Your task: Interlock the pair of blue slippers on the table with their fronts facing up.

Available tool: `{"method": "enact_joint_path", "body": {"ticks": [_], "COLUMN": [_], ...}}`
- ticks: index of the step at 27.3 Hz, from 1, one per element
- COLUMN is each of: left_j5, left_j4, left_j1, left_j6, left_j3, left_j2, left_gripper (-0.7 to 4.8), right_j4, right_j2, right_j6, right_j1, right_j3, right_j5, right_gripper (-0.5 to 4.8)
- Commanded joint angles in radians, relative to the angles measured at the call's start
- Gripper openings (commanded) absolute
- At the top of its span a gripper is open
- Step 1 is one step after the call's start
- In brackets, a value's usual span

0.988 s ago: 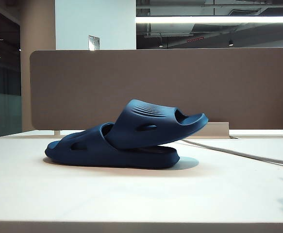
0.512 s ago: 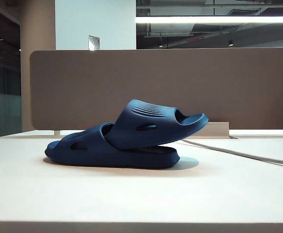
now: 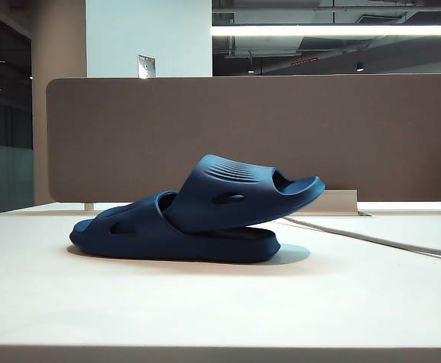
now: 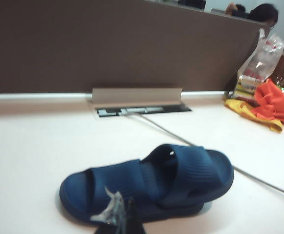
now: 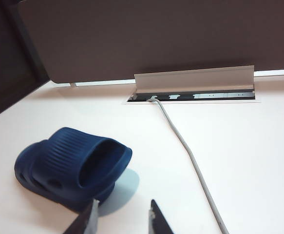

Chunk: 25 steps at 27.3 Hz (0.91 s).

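No logos or readable writing anywhere. The pair of blue slippers (image 3: 194, 215) sits interlocked mid-table (image 3: 220, 310), one tilted up on the other, brown divider panel (image 3: 281, 136) and a grey cable (image 5: 188, 151) behind. Left gripper (image 4: 118, 219) pressed together, right gripper (image 5: 122, 219) spread, both on the near side, holding nothing.

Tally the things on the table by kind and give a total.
Blue slippers: 2, one lying flat, the other propped through its strap
Grey cable: 1
Heap of coloured cloth at the table's far corner: 1
Clear plastic bag with packets by the cloth: 1
Total: at least 5
Both grippers, left and right, hover short of the slippers.
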<state>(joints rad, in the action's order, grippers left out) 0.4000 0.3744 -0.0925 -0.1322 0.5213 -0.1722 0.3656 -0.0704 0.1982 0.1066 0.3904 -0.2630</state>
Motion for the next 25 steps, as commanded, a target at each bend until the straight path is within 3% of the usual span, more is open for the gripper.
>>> {"method": "enact_joint_path", "body": {"ticks": [1, 7, 14, 22, 23, 25], "left_j5": [0.003, -0.023, -0.087, -0.134, -0.134, -0.134], "left_j4": [-0.053, -0.134, -0.148, -0.197, -0.219, -0.272], "left_j1": [-0.001, -0.001, -0.001, -0.001, -0.001, -0.001], "left_j6": [-0.008, -0.088, -0.093, -0.206, -0.219, -0.232], "left_j3": [-0.031, -0.138, -0.198, -0.268, -0.281, -0.313], "left_j2": [-0.001, -0.001, -0.002, -0.002, -0.001, -0.002], "left_gripper": [-0.05, -0.05, -0.05, -0.05, -0.05, -0.05], "right_j4": [-0.048, -0.071, -0.098, -0.367, -0.393, -0.430], "right_j2": [0.000, -0.001, 0.000, 0.000, 0.000, 0.000], "right_j6": [0.011, 0.010, 0.011, 0.011, 0.011, 0.010], "right_j1": [0.001, 0.001, 0.001, 0.002, 0.002, 0.001], "right_j3": [-0.006, -0.083, -0.147, -0.252, -0.265, -0.291], "right_j5": [0.000, 0.001, 0.002, 0.037, 0.038, 0.043], "right_gripper": [1.35, 1.34, 1.34, 1.10, 0.97, 0.00]}}
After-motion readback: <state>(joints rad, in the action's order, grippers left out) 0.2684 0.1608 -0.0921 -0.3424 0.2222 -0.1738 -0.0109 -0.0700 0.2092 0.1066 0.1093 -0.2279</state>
